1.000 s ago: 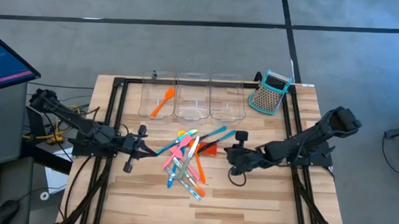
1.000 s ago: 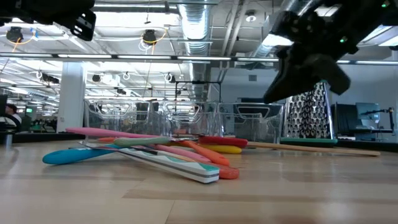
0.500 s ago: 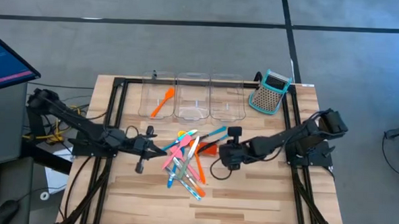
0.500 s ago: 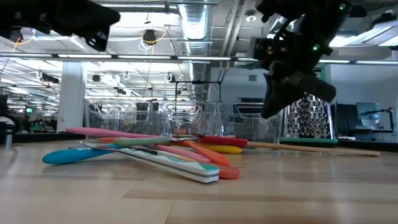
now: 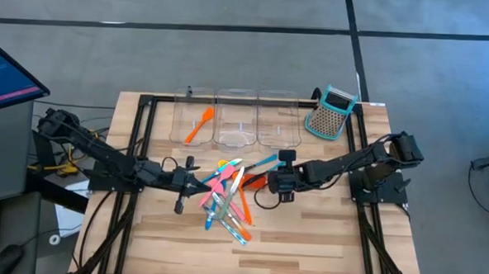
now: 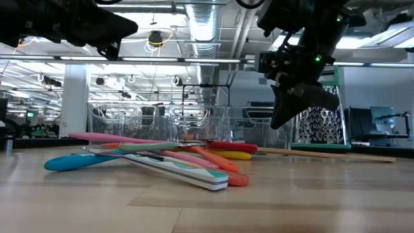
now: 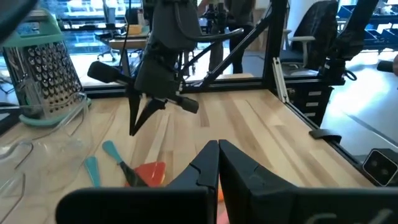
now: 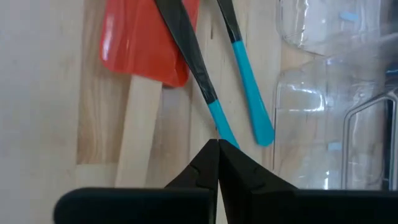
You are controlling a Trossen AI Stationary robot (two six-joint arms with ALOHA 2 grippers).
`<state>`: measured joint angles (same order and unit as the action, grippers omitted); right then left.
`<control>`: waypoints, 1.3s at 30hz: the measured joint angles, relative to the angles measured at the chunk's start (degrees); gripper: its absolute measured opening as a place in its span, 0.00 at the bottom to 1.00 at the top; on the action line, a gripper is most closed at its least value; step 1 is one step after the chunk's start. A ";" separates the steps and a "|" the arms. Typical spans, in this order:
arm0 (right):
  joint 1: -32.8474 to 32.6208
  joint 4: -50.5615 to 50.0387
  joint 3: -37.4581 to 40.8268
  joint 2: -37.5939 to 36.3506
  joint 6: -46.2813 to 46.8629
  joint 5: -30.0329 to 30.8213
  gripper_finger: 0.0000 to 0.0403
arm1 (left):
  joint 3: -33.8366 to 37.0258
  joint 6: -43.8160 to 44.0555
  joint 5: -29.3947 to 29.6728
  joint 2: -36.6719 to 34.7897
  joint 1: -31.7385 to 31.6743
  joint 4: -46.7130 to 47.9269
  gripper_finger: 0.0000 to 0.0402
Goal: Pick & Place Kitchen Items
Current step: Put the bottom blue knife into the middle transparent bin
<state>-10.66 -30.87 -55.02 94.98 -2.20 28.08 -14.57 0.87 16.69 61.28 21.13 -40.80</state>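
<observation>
The kitchen items lie in a crossed pile (image 5: 225,196) at the table's middle: pink, teal, orange, yellow and white slim utensils resting on the wood and on each other. A red spatula (image 8: 146,43) and two black-and-teal handles (image 8: 214,112) lie flat at the pile's right side. My right gripper (image 5: 265,186) hangs shut over them, slanting down, its tip (image 6: 275,123) above the table. My left gripper (image 5: 197,182) is shut and points level at the pile from the left, clear of it (image 7: 217,144). One orange spatula (image 5: 199,125) lies in the left bin.
Three clear bins (image 5: 237,120) stand in a row along the far edge. A teal-and-grey box grater (image 5: 330,112) stands at the far right. Black frame rails run down both sides of the table. Bare wood lies near the front edge.
My left gripper has gone toward the table's right, closer to the pile, and sunk a little. My right gripper has gone toward the table's far edge, over the pile's right side, and tipped further down. Both have stayed shut. The utensils have not moved.
</observation>
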 joint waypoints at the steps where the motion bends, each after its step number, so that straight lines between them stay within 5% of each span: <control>1: 0.00 0.00 0.00 0.00 -0.90 0.00 0.00 | 0.00 -0.02 -0.02 0.30 -0.27 -0.29 0.00; 21: 0.00 1.49 0.02 -0.07 -3.39 0.26 0.01 | -0.02 -0.16 -0.18 9.44 -5.68 -10.39 0.00; 29: 0.52 2.61 0.04 -0.07 -3.80 -0.97 0.02 | -0.04 -0.16 -6.33 9.42 -6.17 -10.49 0.00; 39: 3.90 3.05 0.07 -0.09 -3.81 -4.65 0.22 | -0.06 -0.16 -6.56 9.39 -6.15 -10.51 0.00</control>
<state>-6.76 -27.82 -54.96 94.89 -6.01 23.42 -14.63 0.71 10.13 70.67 14.98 -51.31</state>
